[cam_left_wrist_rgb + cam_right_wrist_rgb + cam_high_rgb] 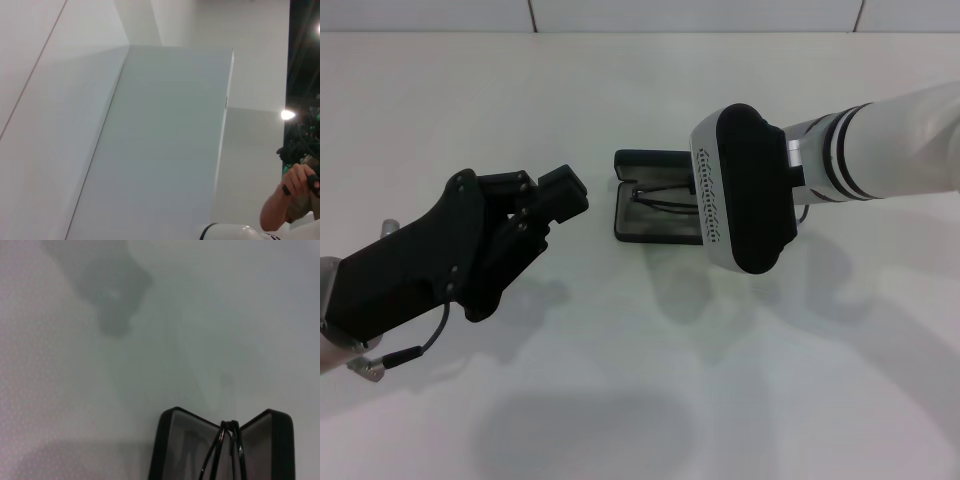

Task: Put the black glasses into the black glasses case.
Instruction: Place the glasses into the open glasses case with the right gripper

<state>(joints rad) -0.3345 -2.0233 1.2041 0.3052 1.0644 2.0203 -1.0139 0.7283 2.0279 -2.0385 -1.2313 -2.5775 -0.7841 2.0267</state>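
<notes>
The black glasses case (pixel 645 222) lies open at the table's middle, grey lining up. The black glasses (pixel 665 200) sit in it, partly covered by my right arm. In the right wrist view the case (pixel 172 450) is open and the glasses (pixel 227 447) stand between its two halves, their thin arms rising toward the camera. My right arm's wrist housing (pixel 745 190) hangs directly over the case and hides the right gripper. My left gripper (pixel 538 190) is nearly closed, to the left of the case and apart from it.
The white table (pixel 650 380) runs to a wall at the back. The left wrist view shows white panels, part of a robot arm and a person (pixel 295 200) nearby.
</notes>
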